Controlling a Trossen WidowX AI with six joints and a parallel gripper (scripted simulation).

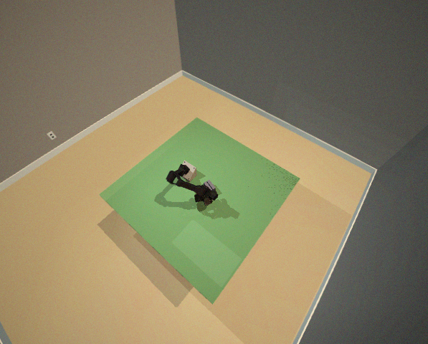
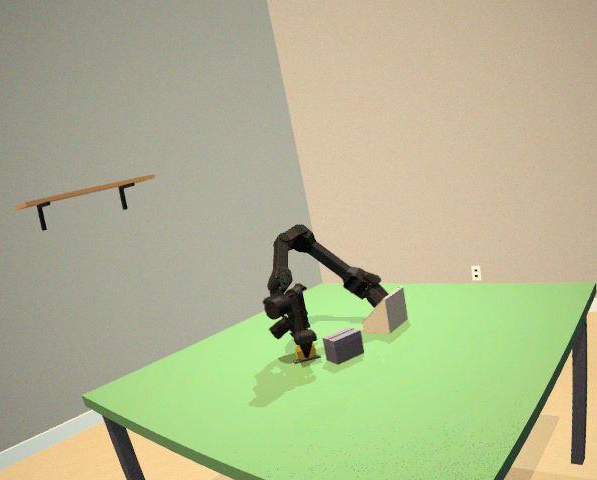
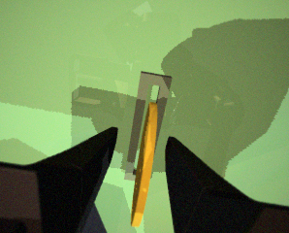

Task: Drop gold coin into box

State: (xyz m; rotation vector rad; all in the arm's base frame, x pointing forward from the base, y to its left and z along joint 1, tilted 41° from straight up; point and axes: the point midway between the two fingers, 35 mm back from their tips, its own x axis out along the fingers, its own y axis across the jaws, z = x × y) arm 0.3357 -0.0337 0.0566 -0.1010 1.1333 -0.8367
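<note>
A green table [image 2: 443, 372] on dark legs [image 2: 577, 382] occupies the middle of a room with a tan floor [image 1: 77, 259]. On its top, toward 12 o'clock in the exterior view, stands a beige wedge-shaped block [image 2: 388, 312], its sloped face rising to a vertical edge. A wooden shelf [image 2: 83, 192] on two black brackets is mounted on the grey wall [image 2: 133, 103] at about 9 o'clock. A white wall socket [image 2: 475, 272] sits low on the beige wall [image 2: 443, 129] at 3 o'clock. A pale baseboard [image 1: 95, 125] runs along the foot of the walls. In the top view, a lighter rectangular patch [image 1: 206, 248] marks the table surface toward 6 o'clock.
</note>
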